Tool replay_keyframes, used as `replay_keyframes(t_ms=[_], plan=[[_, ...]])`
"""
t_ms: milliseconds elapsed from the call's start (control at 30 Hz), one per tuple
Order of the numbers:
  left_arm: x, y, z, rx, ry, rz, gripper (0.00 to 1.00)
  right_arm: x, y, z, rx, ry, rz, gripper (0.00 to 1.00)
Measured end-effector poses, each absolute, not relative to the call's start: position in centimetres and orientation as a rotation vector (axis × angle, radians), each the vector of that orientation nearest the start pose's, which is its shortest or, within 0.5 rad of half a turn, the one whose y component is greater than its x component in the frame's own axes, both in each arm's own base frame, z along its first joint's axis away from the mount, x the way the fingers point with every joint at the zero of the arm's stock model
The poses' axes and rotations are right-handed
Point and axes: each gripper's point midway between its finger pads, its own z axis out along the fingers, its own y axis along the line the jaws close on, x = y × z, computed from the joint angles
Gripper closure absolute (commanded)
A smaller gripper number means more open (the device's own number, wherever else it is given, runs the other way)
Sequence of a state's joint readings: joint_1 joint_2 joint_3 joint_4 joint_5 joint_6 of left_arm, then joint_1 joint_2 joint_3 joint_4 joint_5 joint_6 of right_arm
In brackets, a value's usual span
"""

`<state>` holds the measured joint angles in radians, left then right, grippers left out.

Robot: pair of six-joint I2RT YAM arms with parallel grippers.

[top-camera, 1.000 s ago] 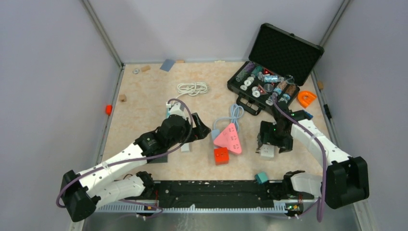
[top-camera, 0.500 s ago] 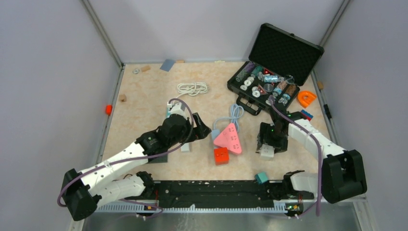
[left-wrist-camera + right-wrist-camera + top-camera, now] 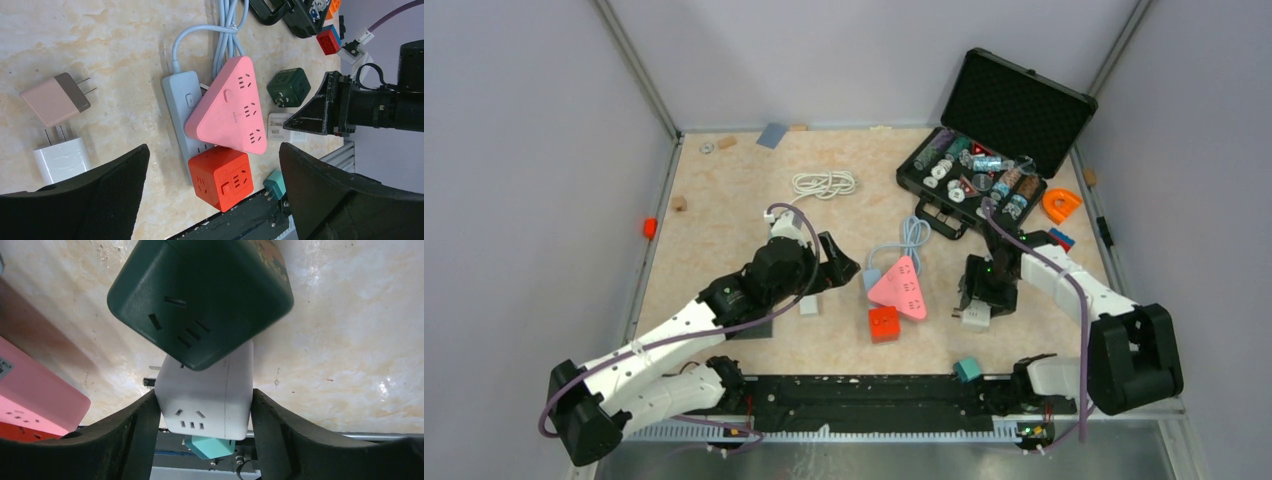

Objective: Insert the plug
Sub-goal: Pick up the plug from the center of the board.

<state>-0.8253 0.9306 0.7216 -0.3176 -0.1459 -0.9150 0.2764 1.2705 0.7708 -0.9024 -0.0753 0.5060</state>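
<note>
A white cube plug lies on the table beside a dark green cube socket, its prongs pointing left. My right gripper has both fingers against the white cube's sides; from above it stands right of centre over the white cube plug. A grey power strip lies mid-table with a pink triangular socket and a red cube socket on it. My left gripper hangs wide open above them, holding nothing.
A teal plug lies by the black front rail. A white adapter and a pink-brown adapter lie left of the strip. An open black case sits back right, a white cable coil behind, an orange part far right.
The right gripper's fingers have closed in from wide open onto the white cube plug. The left gripper has shifted slightly and stays open.
</note>
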Motion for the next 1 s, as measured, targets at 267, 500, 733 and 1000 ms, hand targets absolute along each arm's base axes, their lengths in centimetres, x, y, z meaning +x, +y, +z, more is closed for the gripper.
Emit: replay_keyframes(t_ms=[267, 500, 733, 1000], plan=[[21.3, -23.8, 18.6, -0.199, 2.205, -0.874, 0.01, 17.4, 9.2, 4.1, 0.324, 3.042, 0.247, 0.61], [21.5, -23.7, 18.7, -0.218, 2.201, -0.877, 0.01, 17.9, 8.8, 4.8, 0.275, 3.031, 0.213, 1.0], [21.8, -23.5, 18.7, -0.271, 2.21, -0.902, 0.01, 23.3, 9.5, 10.8, 0.153, 2.854, 0.236, 1.0], [23.2, -23.5, 20.3, -0.398, 2.217, -1.006, 0.01, 27.4, 13.7, 19.3, -0.083, 2.584, 0.4, 1.0]])
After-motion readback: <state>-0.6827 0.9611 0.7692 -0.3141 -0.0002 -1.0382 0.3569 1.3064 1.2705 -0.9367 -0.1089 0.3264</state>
